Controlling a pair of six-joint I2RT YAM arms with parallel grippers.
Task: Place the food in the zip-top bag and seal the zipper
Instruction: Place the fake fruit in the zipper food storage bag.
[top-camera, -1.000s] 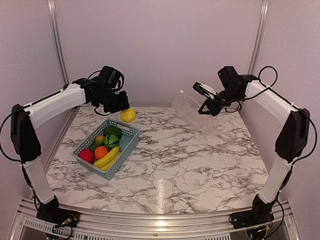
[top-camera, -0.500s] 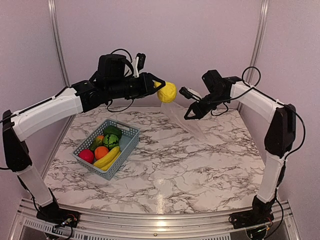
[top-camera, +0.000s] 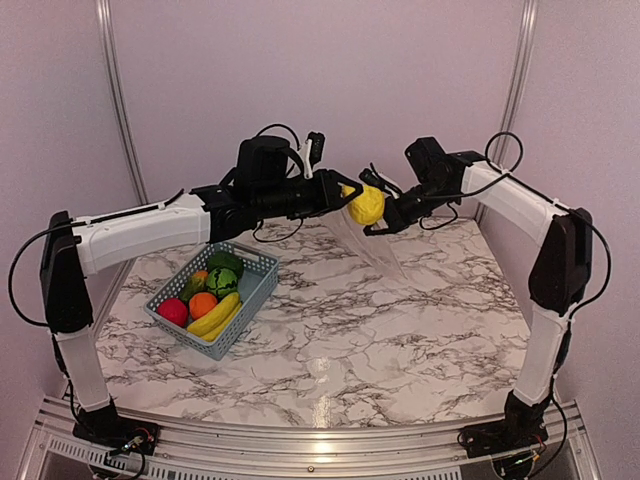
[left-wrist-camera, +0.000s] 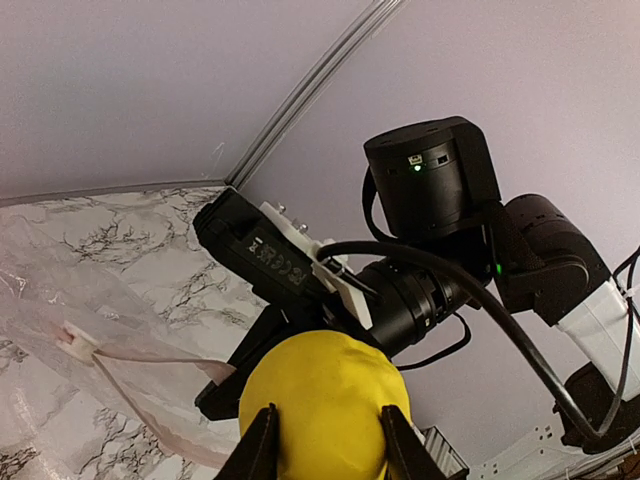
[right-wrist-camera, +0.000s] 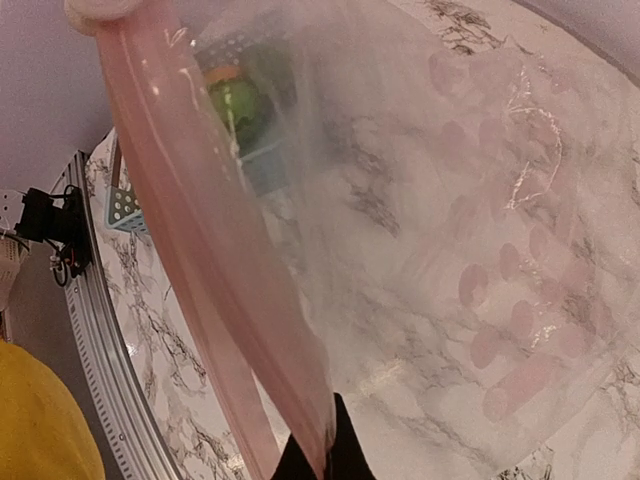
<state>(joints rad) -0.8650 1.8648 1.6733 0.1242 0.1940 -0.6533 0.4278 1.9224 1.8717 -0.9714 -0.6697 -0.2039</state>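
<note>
My left gripper (top-camera: 352, 197) is shut on the yellow pear (top-camera: 366, 206) and holds it in the air at the mouth of the zip-top bag (top-camera: 368, 244). The pear fills the bottom of the left wrist view (left-wrist-camera: 322, 408), between my two black fingers. My right gripper (top-camera: 385, 217) is shut on the bag's pinkish zipper strip (right-wrist-camera: 215, 270) and holds the bag up off the table, hanging down to the marble. The rest of the food, a red apple (top-camera: 172, 311), orange (top-camera: 203, 303), banana (top-camera: 214, 316) and striped melon (top-camera: 221, 281), lies in the basket.
The blue-grey slotted basket (top-camera: 254, 285) stands on the left part of the marble table (top-camera: 380, 330). The back wall and its metal corner posts (top-camera: 513, 80) are well behind both grippers. The two grippers are almost touching.
My left arm has swung right from above the basket, carrying the pear up to the bag's mouth. My right gripper has come left and slightly lower with the bag.
</note>
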